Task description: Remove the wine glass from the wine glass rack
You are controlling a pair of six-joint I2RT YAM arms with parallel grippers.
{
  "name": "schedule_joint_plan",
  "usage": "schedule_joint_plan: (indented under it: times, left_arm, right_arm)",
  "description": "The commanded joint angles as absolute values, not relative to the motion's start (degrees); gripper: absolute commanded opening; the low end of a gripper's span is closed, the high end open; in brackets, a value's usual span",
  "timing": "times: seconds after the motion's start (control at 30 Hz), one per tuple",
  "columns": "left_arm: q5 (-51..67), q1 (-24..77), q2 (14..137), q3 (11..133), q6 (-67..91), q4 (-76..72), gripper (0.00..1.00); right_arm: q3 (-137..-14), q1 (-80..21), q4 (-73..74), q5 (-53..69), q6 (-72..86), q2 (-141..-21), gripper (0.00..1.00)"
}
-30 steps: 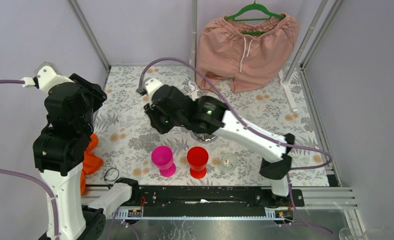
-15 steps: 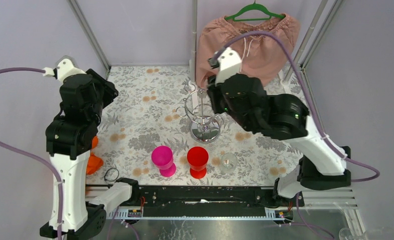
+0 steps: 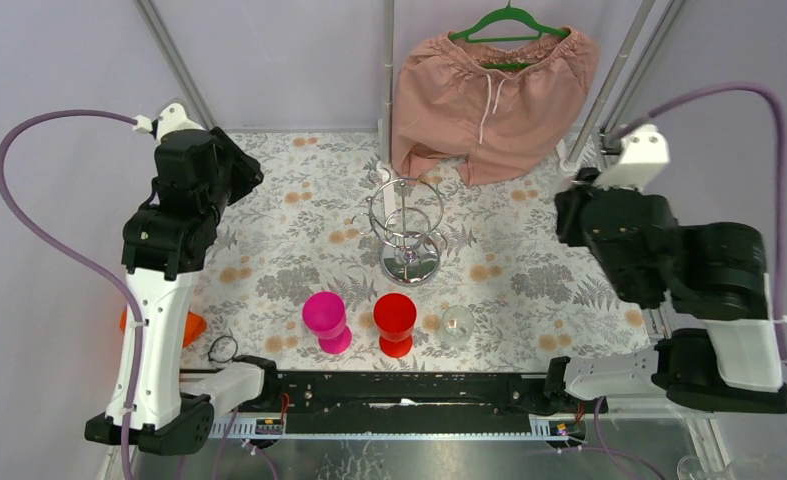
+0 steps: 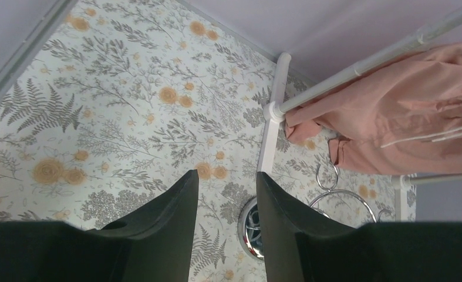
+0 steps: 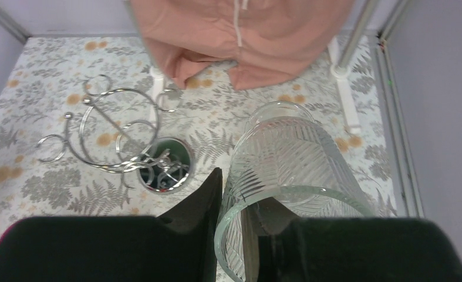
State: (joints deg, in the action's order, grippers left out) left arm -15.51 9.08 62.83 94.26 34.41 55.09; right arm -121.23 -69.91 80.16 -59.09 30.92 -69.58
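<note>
1. Swung clear of the rack (image 3: 407, 232) within a second, the right gripper (image 5: 240, 205) pinches the wine glass (image 5: 293, 170) by its rim — above the right side of the desk (image 3: 299, 230).
2. Removal looks done — the left gripper (image 4: 225, 182) moves right, fingers parted and empty.

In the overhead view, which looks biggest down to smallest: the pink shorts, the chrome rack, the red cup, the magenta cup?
1. Pink shorts, largest.
2. Chrome rack, next.
3. Red cup and magenta cup, smallest; they look alike, so I won't rank them.
</note>
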Motion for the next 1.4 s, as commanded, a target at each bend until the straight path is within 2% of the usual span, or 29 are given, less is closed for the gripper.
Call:
schedule_joint_plan:
  times: [0.0,0.3,0.53,0.67,0.87,1.13,1.37]
  left_arm:
    - [-13.6,10.6,65.0,94.4,34.3,50.3,0.47]
    - [-14.9,14.2,70.3,96.8,34.0,48.9,0.48]
    - [-13.4,14.6,72.4,96.8,33.6,48.1,0.48]
    - [-13.8,14.7,72.7,96.3,32.7,48.1,0.48]
    - [-13.5,14.7,72.7,94.9,32.1,47.9,0.48]
    - [-13.0,14.7,71.4,92.7,31.6,47.5,0.50]
    - [-12.2,14.8,70.0,90.8,32.0,46.9,0.49]
  right_arm:
    - [-117.5,-65.8,83.5,-60.8,36.5,-67.5,0.00]
    - [-114.7,-51.4,80.0,-51.5,29.5,-73.7,0.00]
    - [-105.2,-32.4,66.0,-31.1,18.5,-76.2,0.00]
    - [-95.6,-24.3,59.5,-17.6,16.5,-75.3,0.00]
    - [-84.2,-22.9,54.7,-11.2,17.4,-74.3,0.00]
    - [-69.8,-22.8,52.2,-10.5,19.1,-69.8,0.00]
    - [-65.6,-22.9,52.6,-8.7,19.1,-66.8,0.00]
